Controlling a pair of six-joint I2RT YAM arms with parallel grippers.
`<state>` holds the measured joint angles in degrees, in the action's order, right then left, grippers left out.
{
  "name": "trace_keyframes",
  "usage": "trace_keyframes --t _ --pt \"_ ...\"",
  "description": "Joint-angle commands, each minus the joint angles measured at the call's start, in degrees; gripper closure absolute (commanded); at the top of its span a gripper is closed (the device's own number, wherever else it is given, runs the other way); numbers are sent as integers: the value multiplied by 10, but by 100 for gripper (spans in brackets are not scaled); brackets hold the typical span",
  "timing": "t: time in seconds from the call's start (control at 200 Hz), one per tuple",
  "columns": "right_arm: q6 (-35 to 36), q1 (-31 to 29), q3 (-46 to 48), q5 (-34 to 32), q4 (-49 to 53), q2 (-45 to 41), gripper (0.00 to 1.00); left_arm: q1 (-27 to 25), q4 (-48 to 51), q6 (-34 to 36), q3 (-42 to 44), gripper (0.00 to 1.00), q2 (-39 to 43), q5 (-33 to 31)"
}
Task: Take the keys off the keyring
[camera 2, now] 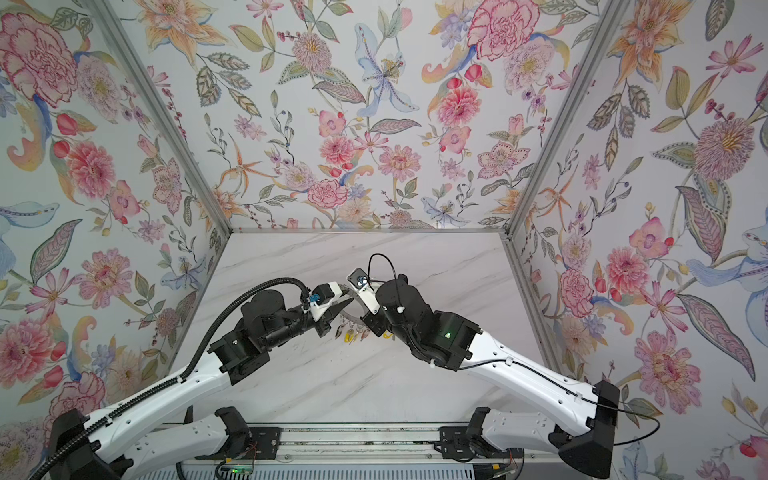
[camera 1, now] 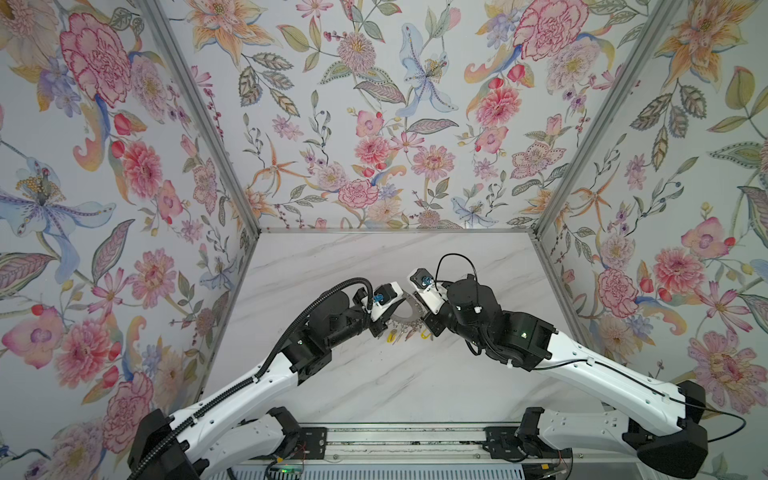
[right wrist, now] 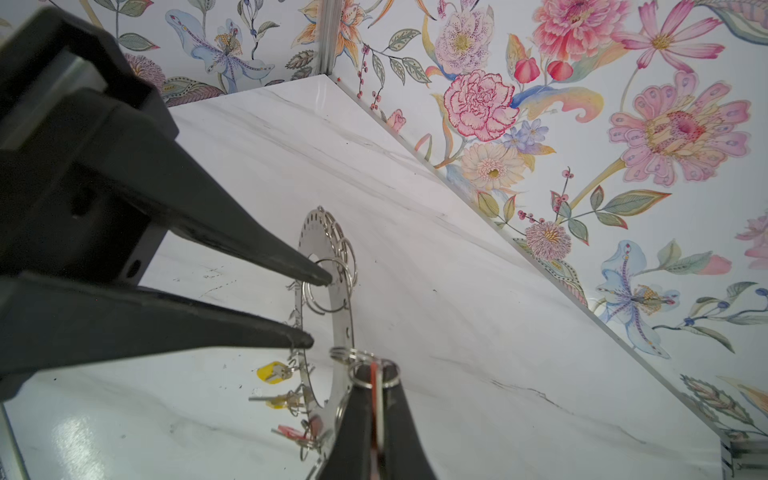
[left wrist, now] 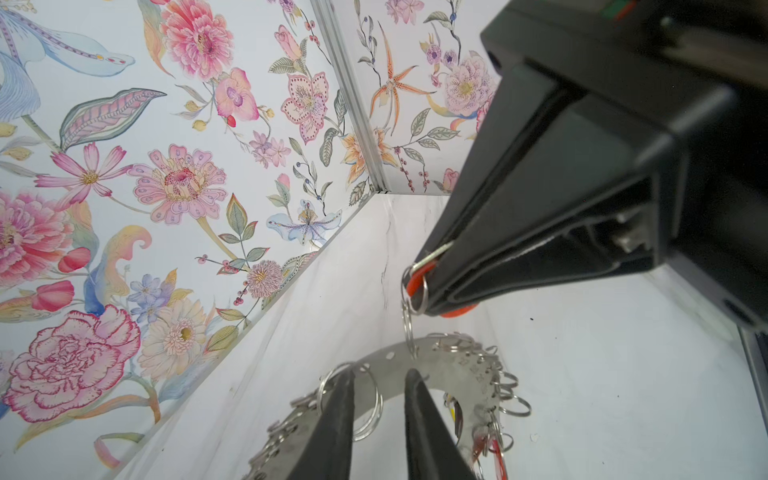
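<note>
The keyring (right wrist: 341,320), a grey metal disc fringed with wire loops, stands on edge between my two grippers; in both top views it (camera 1: 405,318) shows low between them. My right gripper (right wrist: 377,370) is shut on an orange-tagged key (left wrist: 417,276), whose wire loop still links to the disc rim. My left gripper (left wrist: 380,374) is open, with both fingers on the same side of the disc band and one fingertip (right wrist: 326,279) against a large loop. More keys hang from the lower rim: a yellow-tagged one (right wrist: 270,371), a second yellow-tagged one (right wrist: 274,400) and a red-tagged one (right wrist: 291,432).
The white marble tabletop (camera 1: 374,374) is boxed in by floral walls on three sides, with metal corner posts (camera 1: 540,232). Both arm bases sit on a rail (camera 1: 399,440) at the near edge. Yellow tags (camera 2: 347,336) dangle well above the table under the disc.
</note>
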<state>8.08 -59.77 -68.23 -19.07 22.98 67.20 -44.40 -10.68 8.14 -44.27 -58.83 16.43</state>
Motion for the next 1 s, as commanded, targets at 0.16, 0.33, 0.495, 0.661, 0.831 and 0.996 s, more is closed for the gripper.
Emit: trace_keyframes --t 0.16,0.33,0.495,0.661,0.831,0.996 --pt "-18 -6 -33 -4 -10 3 100 15 -3 -5 -10 69 -34 28" --pt "-64 -7 -42 -7 8 13 100 40 -31 -5 -22 69 -68 36" --pt "-126 -4 -59 -46 46 36 100 52 -35 -5 -35 64 -86 65" --pt "-210 -2 -90 -87 72 66 100 59 -14 -23 -35 57 -78 50" --pt "-311 2 -99 -99 78 77 100 60 32 -41 -27 51 -38 26" --pt "-408 5 -105 -82 78 93 100 58 36 -93 10 48 14 82"
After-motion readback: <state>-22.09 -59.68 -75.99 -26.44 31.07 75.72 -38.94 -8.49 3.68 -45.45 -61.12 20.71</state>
